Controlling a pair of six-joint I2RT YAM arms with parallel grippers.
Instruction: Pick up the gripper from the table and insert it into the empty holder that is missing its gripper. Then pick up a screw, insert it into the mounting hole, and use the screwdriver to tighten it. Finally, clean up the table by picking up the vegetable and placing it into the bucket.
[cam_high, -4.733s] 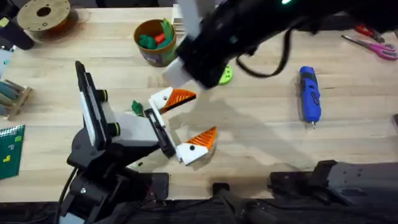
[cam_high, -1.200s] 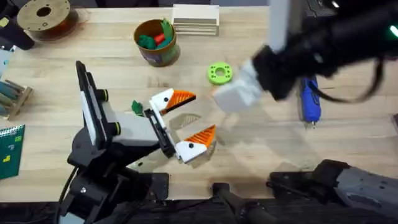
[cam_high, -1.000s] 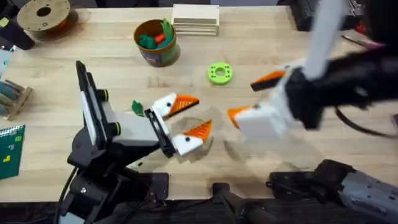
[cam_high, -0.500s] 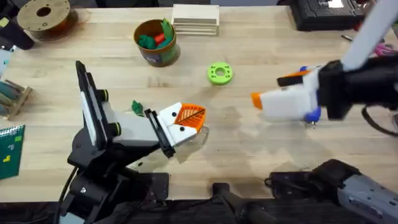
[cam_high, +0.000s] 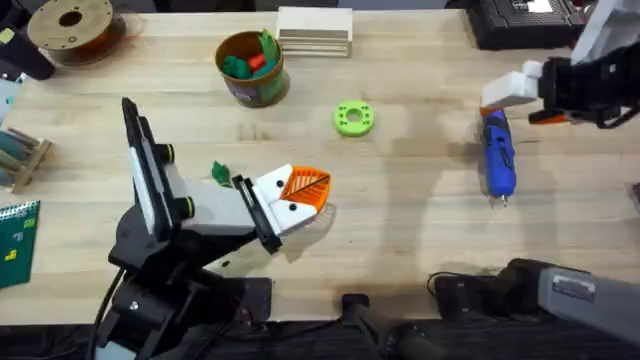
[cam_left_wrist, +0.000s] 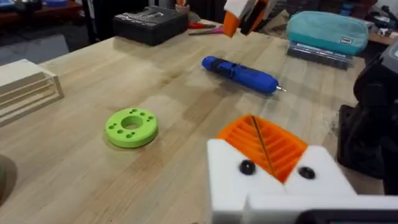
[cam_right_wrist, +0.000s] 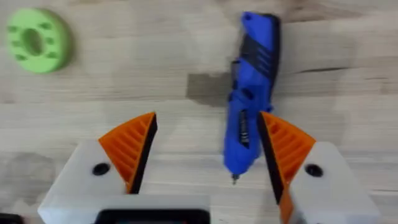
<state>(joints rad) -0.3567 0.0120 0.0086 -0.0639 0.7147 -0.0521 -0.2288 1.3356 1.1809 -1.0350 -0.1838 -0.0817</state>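
Right wrist view shows the right pincer (cam_right_wrist: 208, 152) spread wide over the screwdriver (cam_right_wrist: 250, 118); left wrist view shows the left pincer (cam_high: 297, 192) pressed together

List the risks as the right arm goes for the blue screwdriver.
1. The screwdriver lies flat and is round-bodied, and it sits off-centre beside one pad of the open right gripper. A lopsided close could roll or push it away.
2. The left gripper is shut with its orange pads together. If the screw is not seated there, driving could miss the hole.

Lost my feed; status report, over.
Right gripper open above screwdriver. Left gripper shut, empty. Vegetable on table. Nothing blocking.
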